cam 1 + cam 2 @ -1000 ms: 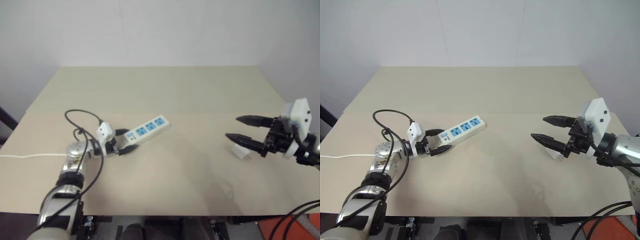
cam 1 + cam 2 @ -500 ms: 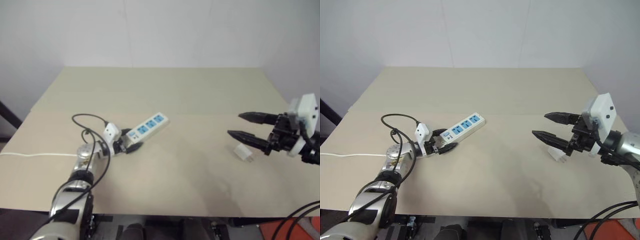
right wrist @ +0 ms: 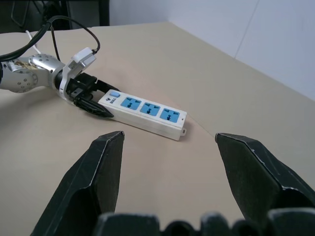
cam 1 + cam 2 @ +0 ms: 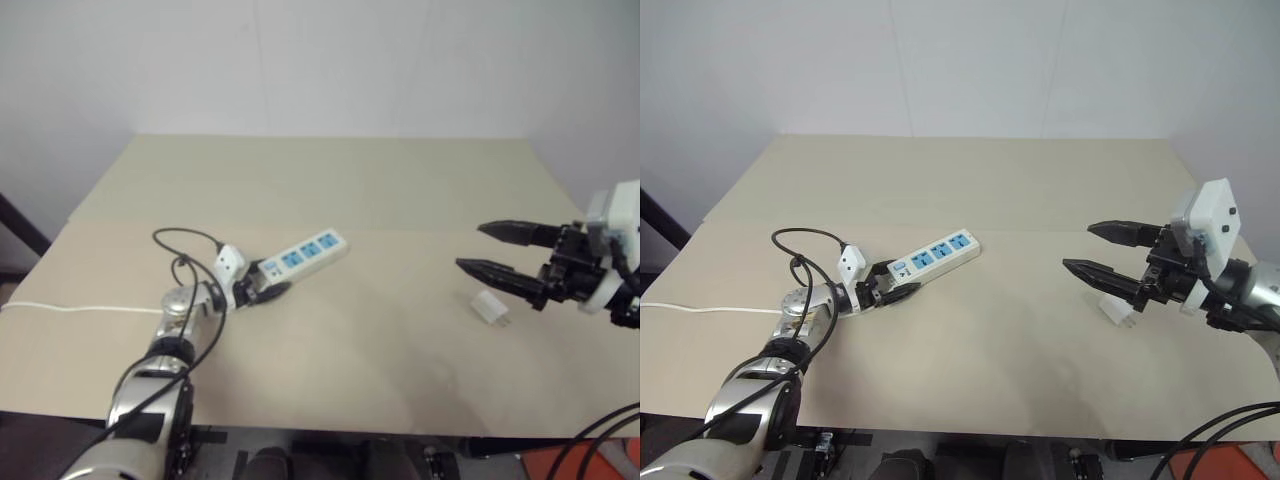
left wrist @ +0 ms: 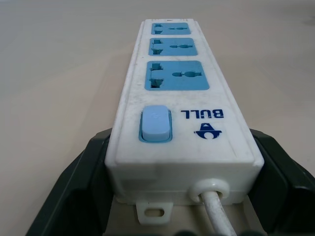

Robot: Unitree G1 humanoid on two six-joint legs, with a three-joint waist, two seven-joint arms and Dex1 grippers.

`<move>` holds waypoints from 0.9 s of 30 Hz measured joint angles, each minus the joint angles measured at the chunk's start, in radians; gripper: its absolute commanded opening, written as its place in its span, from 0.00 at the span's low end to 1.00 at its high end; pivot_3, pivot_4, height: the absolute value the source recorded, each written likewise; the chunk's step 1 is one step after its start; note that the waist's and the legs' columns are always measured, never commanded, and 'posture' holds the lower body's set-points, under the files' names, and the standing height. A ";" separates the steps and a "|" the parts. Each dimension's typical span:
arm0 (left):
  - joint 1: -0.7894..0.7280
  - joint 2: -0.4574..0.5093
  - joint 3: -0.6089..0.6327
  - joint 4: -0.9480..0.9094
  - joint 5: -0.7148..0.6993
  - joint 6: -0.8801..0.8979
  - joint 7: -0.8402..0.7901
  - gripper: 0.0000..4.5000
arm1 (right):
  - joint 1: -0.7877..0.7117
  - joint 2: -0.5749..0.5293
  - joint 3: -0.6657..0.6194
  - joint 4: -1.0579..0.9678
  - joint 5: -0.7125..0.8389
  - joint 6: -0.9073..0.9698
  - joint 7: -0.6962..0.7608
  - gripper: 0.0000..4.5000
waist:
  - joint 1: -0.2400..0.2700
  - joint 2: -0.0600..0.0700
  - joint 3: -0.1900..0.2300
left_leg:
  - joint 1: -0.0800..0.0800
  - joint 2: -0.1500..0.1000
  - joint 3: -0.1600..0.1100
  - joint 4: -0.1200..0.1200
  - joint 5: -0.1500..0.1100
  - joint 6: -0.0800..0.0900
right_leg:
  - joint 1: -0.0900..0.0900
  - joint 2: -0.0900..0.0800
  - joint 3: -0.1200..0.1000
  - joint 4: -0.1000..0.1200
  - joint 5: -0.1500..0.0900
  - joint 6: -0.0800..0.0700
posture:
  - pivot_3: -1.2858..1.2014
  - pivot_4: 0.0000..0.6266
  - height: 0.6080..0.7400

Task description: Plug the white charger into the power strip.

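Lying on the tabletop (image 4: 400, 190) under the right gripper (image 4: 1092, 249), whose jaws are gaping, the white charger (image 4: 490, 307) is looking light, rigid, slippery; grip its flat sides. Left gripper (image 4: 897, 289) is clamping the power strip (image 4: 936, 252).

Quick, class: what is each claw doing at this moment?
Left claw: closed on the switch end of the power strip.
Right claw: open, holding nothing, above the white charger on the table.
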 measured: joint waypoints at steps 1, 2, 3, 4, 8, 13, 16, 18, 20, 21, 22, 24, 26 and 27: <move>-0.001 0.000 0.000 0.000 0.002 0.000 -0.002 0.73 | 0.000 0.000 -0.002 -0.002 0.006 0.002 -0.004 0.79 | 0.000 0.000 0.000 | 0.000 0.000 0.000 0.000 0.000 0.000 | 0.000 0.000 0.000 0.000 0.000 0.000 | 0.52 0.24 1.00; -0.001 0.000 0.000 0.000 0.004 0.000 -0.003 0.73 | 0.000 0.000 -0.004 -0.003 0.013 0.003 -0.007 0.79 | 0.000 0.000 0.000 | 0.000 0.000 0.000 0.000 0.000 0.000 | 0.000 0.000 0.000 0.000 0.000 0.000 | 0.52 0.24 1.00; -0.002 0.001 0.000 0.000 0.005 0.001 -0.008 0.73 | 0.000 0.000 -0.006 -0.005 0.017 0.003 -0.008 0.79 | 0.000 0.000 0.000 | 0.000 0.000 0.000 0.000 0.000 0.000 | 0.000 0.000 0.000 0.000 0.000 0.000 | 0.52 0.24 1.00; -0.004 0.003 -0.002 -0.001 0.006 0.005 -0.023 0.73 | 0.000 -0.001 -0.008 -0.006 0.023 0.004 -0.010 0.79 | 0.000 0.000 0.000 | 0.000 0.000 0.000 0.000 0.000 0.000 | 0.000 0.000 0.000 0.000 0.000 0.000 | 0.52 0.24 1.00; -0.015 0.019 -0.019 -0.025 0.003 0.055 -0.142 0.73 | 0.004 -0.007 -0.028 -0.011 0.033 0.013 -0.018 0.79 | -0.001 0.000 0.000 | -0.001 0.000 0.000 0.000 0.000 0.000 | -0.001 0.000 -0.001 -0.001 0.000 0.000 | 0.52 0.24 1.00; -0.035 0.045 -0.062 -0.085 0.005 0.108 -0.319 0.73 | 0.023 -0.008 -0.031 -0.016 0.033 0.021 -0.031 0.79 | -0.002 0.000 0.000 | -0.002 0.000 0.000 0.000 0.000 0.000 | -0.001 0.000 -0.001 -0.001 0.000 0.000 | 0.52 0.24 1.00; -0.042 0.046 -0.079 -0.117 0.006 0.117 -0.383 0.73 | 0.026 -0.008 -0.031 -0.015 0.033 0.023 -0.037 0.79 | -0.003 0.000 0.000 | -0.003 0.000 0.000 0.000 0.000 0.001 | -0.001 0.000 -0.001 -0.001 0.000 0.000 | 0.52 0.24 1.00; -0.042 0.041 -0.094 -0.130 0.009 0.115 -0.407 0.73 | 0.029 -0.008 -0.031 -0.015 0.033 0.023 -0.043 0.79 | -0.003 0.000 0.000 | -0.003 0.000 0.000 0.000 0.000 0.001 | -0.002 0.000 -0.001 -0.001 0.000 0.000 | 0.52 0.24 1.00; -0.042 0.020 -0.102 -0.138 0.010 0.107 -0.415 0.73 | 0.034 -0.008 -0.031 -0.016 0.032 0.023 -0.051 0.79 | -0.001 -0.001 0.000 | -0.004 0.000 -0.001 0.000 0.000 0.001 | -0.002 0.000 -0.001 -0.001 0.000 0.000 | 0.52 0.24 1.00; -0.042 0.010 -0.108 -0.140 0.013 0.097 -0.414 0.73 | 0.038 -0.008 -0.031 -0.016 0.032 0.023 -0.053 0.79 | 0.000 -0.001 0.000 | -0.004 0.000 -0.001 0.001 0.000 0.001 | -0.002 0.000 -0.001 -0.001 0.000 0.000 | 0.52 0.24 1.00; -0.042 -0.002 -0.112 -0.140 0.016 0.087 -0.412 0.73 | 0.041 -0.008 -0.031 -0.016 0.032 0.023 -0.054 0.79 | 0.000 -0.001 0.001 | -0.005 0.000 -0.001 0.001 0.000 0.001 | -0.002 0.000 -0.001 -0.001 0.000 0.000 | 0.52 0.24 1.00; -0.041 -0.019 -0.126 -0.140 0.022 0.066 -0.408 0.73 | 0.049 -0.008 -0.031 -0.016 0.032 0.023 -0.055 0.79 | -0.001 -0.001 0.001 | -0.006 0.000 -0.001 0.001 0.000 0.001 | -0.002 0.000 -0.001 -0.001 0.000 0.000 | 0.52 0.24 1.00; -0.038 -0.025 -0.145 -0.140 0.041 0.030 -0.407 0.73 | 0.053 -0.008 -0.031 -0.016 0.028 0.023 -0.060 0.79 | -0.002 -0.001 0.001 | -0.007 0.000 -0.001 0.001 -0.001 0.001 | -0.002 0.000 -0.001 -0.001 0.000 0.000 | 0.52 0.24 1.00; -0.035 -0.026 -0.151 -0.139 0.046 0.019 -0.407 0.73 | 0.057 -0.008 -0.032 -0.016 0.024 0.023 -0.064 0.79 | -0.003 -0.001 0.001 | -0.007 0.000 -0.001 0.001 -0.001 0.001 | -0.002 0.000 -0.001 -0.001 0.000 0.000 | 0.52 0.24 1.00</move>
